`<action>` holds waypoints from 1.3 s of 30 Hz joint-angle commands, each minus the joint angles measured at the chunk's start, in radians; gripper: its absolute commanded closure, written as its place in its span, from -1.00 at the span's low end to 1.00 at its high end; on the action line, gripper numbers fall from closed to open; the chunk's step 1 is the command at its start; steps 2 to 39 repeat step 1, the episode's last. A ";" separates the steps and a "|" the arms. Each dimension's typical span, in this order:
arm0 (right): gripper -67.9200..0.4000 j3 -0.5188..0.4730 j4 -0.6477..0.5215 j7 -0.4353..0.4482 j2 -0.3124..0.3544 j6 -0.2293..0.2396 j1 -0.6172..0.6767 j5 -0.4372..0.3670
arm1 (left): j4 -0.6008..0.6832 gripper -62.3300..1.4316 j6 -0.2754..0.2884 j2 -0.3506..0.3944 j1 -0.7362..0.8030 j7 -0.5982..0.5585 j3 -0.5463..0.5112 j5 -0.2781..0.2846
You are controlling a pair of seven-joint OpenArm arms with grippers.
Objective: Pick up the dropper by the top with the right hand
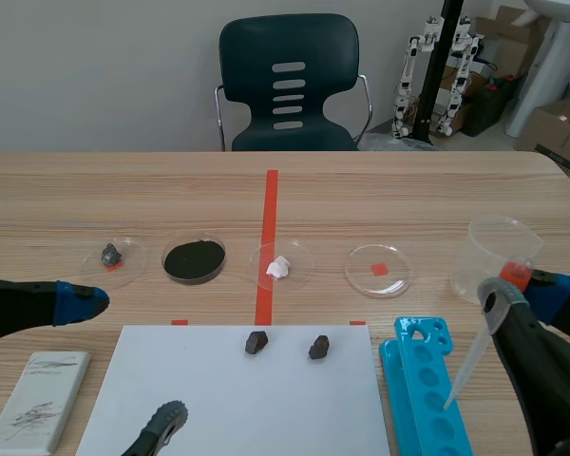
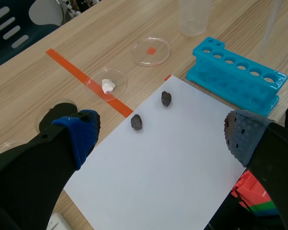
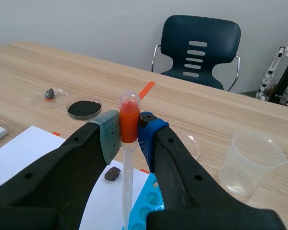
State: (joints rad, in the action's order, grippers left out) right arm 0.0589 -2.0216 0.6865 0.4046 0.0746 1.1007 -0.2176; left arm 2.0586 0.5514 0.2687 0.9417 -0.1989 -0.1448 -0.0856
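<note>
The dropper point(image 3: 128, 120) has an orange-red bulb with a clear cap and a long clear stem. My right gripper point(image 3: 129, 130) is shut on the bulb, pads pressed on both sides. In the scene view the dropper point(image 1: 467, 363) hangs tilted from the right gripper point(image 1: 515, 278), its tip at a hole of the blue tube rack point(image 1: 425, 389). My left gripper point(image 2: 158, 134) stands open above the white sheet point(image 2: 158, 167), nothing between its fingers; in the scene view the left gripper point(image 1: 76, 301) sits at the left.
A clear plastic cup point(image 1: 498, 256) stands beside the right gripper. Several petri dishes point(image 1: 195, 259) line the table's middle. Two dark stones point(image 1: 256, 342) lie on the white sheet point(image 1: 228, 399). A grey phone-like slab point(image 1: 38, 399) lies near the front.
</note>
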 commanded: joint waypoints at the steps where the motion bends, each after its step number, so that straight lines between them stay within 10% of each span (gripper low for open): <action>1: 0.71 0.000 -0.016 0.015 -0.003 0.000 0.004 -0.008 | 0.003 -0.74 -0.002 -0.002 0.003 -0.014 -0.002 0.014; 39: 0.71 0.000 -0.016 0.015 -0.003 0.000 0.004 -0.008 | 0.003 -0.74 -0.002 -0.002 0.003 -0.014 -0.002 0.014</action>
